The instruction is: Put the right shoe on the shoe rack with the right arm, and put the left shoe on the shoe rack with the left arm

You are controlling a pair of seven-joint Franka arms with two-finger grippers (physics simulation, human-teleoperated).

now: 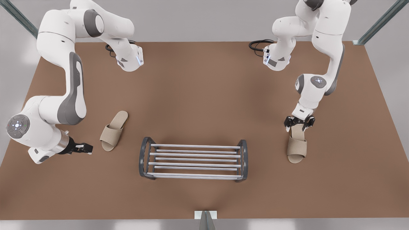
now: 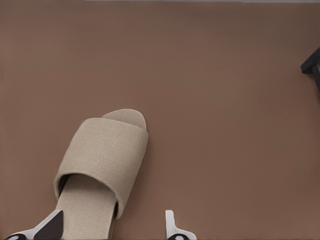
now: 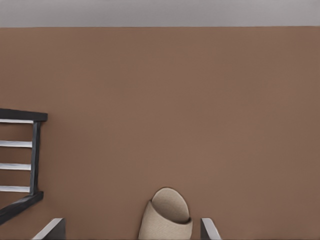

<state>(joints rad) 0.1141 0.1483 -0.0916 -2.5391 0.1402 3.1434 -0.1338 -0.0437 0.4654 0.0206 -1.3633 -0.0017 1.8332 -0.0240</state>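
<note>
The shoe rack (image 1: 193, 159) stands on the desk (image 1: 204, 95). At its 3 o'clock, the left pincer (image 1: 298, 125), fingers apart, straddles the left shoe (image 1: 297, 148)'s heel, ready to grab it. At 9 o'clock, the right pincer (image 1: 89, 148), also apart, points at the right shoe (image 1: 113, 131).

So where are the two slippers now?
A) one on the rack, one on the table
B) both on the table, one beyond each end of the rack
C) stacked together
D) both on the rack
B: the right shoe and the left shoe both lie on the table, one beyond each end of the shoe rack.
</note>
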